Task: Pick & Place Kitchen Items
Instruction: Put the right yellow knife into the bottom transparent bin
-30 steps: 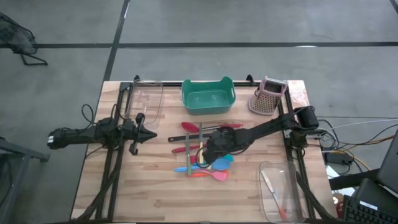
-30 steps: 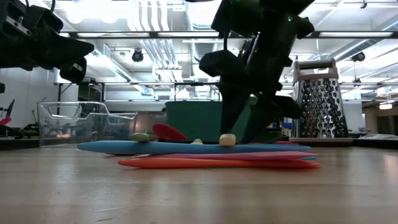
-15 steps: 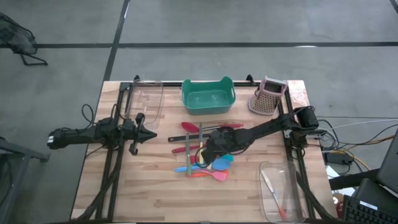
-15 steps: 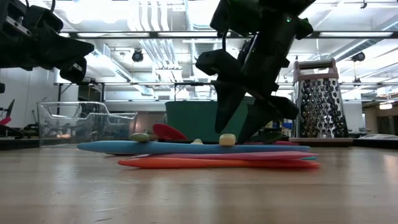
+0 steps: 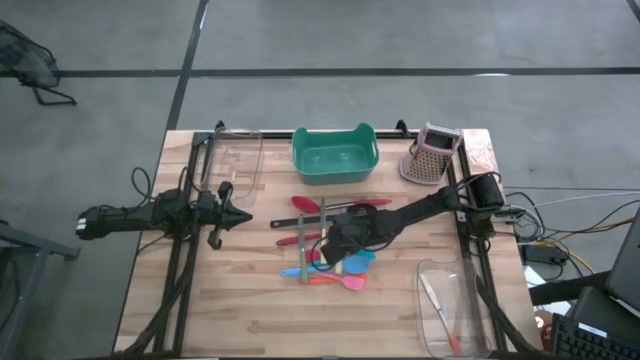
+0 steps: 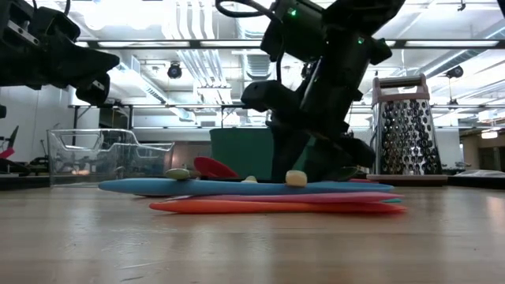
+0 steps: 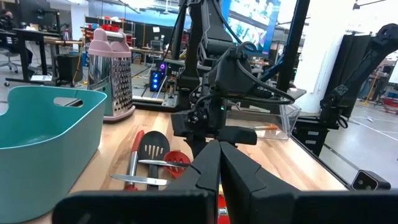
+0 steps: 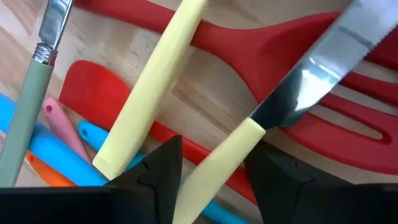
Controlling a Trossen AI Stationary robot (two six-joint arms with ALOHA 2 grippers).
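— Where does everything sit, taking the teal tub (image 5: 335, 155) as the mark?

— The wooden table (image 5: 250, 310) carries it all; the tub stands at the middle of its far edge. A clear bin (image 5: 236, 160) lies just left of the tub, the pinkish grater-like holder (image 5: 431, 155) just right of it, and a second clear bin (image 5: 447, 305) sits at the near right corner, well apart from the tub.

— And the arms?

— The left gripper (image 5: 228, 210) waits left of the tub, on the near side of the first bin, fingers pressed together with nothing between them (the left wrist view shows them meeting). The right gripper (image 8: 208, 165) reaches in from the right, down over the pile in front of the tub.

— What is in the pile?

— The kitchen items (image 5: 325, 245): red and black turners, then blue, pink and orange spatulas nearest the front. The right jaws stand narrow, straddling a metal blade with a pale yellow handle (image 8: 214, 165); whether the pads touch it, I cannot tell.
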